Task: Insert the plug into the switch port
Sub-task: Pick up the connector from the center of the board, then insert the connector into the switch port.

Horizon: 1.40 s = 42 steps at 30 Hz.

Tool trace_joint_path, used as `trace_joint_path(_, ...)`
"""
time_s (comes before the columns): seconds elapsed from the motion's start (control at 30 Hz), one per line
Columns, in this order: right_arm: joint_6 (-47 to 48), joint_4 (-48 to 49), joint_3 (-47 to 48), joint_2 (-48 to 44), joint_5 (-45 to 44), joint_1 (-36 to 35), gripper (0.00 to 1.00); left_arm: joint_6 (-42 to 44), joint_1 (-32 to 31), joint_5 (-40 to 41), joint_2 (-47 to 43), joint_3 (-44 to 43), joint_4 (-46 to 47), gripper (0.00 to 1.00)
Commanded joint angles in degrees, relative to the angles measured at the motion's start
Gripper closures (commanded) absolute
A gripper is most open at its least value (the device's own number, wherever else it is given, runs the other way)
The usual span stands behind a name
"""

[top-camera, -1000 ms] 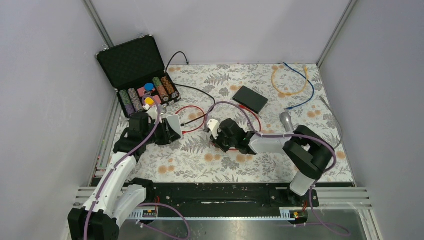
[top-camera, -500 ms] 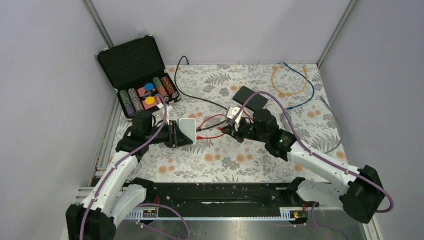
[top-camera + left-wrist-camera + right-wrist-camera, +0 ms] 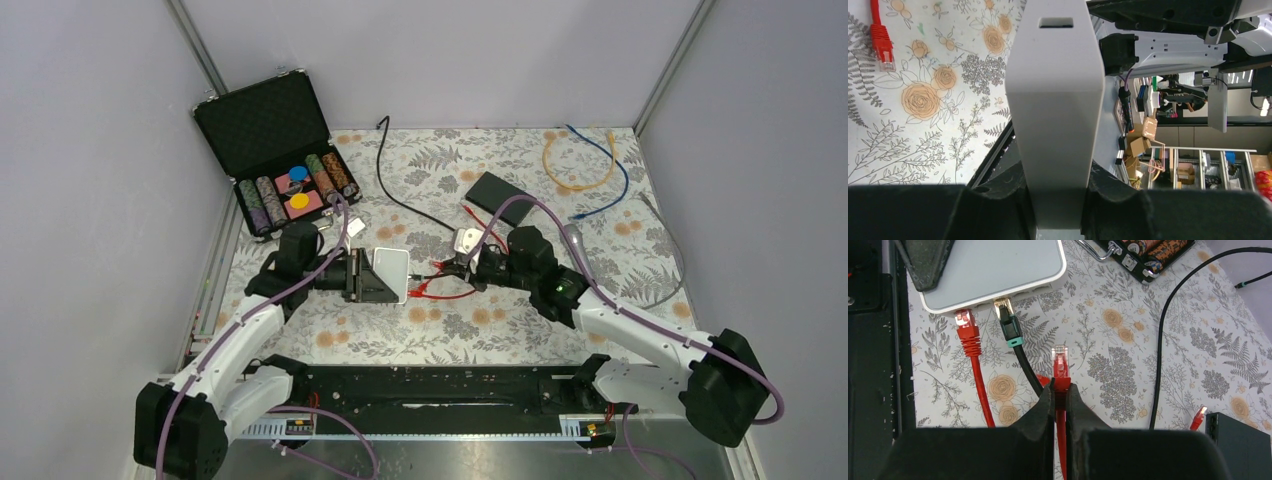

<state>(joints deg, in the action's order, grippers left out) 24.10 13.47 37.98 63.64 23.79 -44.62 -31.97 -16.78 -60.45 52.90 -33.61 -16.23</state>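
**Plug held short of the switch, ports in sight**

We see the two arms meeting over the middle of the tabletop [image 3: 560,325], a little toward its left edge. The left gripper [image 3: 1055,196] is partly closed, its jaws pressed on the two broad faces of the white switch [image 3: 390,272] and turning the port side toward the other arm. The right gripper [image 3: 1060,390] is pinched nearly shut on the red cable just behind the plug [image 3: 1060,360]. The plug's clear tip juts past the fingertips and points at the switch's port edge, near it but not touching.

Two other connectors are already at that edge: a black plug [image 3: 1009,322] and a second red plug [image 3: 967,330], side by side. We cannot tell from these views whether either is fully seated. A poker chip case [image 3: 275,135] sits open at the far left corner, and a black box [image 3: 500,197] lies toward the far edge, both well clear of the work.

We judge this to be the approach step: both parts are in hand and the insertion is not yet made. The held plug sits to one side of the black one, so the next move calls for lining its tip up with a free port. It then needs a straight push along the cable's own line while the left arm braces the switch
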Motion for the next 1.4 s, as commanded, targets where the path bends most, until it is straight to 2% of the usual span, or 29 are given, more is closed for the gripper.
trace_joint_path(0.0, 1.61, 3.52, -0.51, -3.49, 2.49, 0.00, 1.00, 1.53, -1.26, -4.00, 1.26, -0.45, 1.09, 1.00)
trace_joint_path(0.07, 2.10, 2.76, -0.31, -3.85, 2.71, -0.06, 1.00, 3.81, -1.67, -3.90, 2.32, -1.16, -1.00, 1.00)
trace_joint_path(0.2, 1.02, 4.96, -0.81, -2.93, 4.18, -0.58, 1.00, 3.76, -2.65, -5.11, 3.32, -1.36, 1.13, 1.00)
trace_joint_path(0.47, -1.80, 9.57, -5.18, -4.56, 1.95, -2.65, 1.00, -4.85, -3.77, -8.88, 4.56, 1.17, 15.78, 1.00)
trace_joint_path(1.37, -2.27, 7.70, -4.03, -4.93, 2.04, -2.64, 1.00, -6.32, -8.68, -7.97, 8.63, 0.78, 18.96, 1.00)
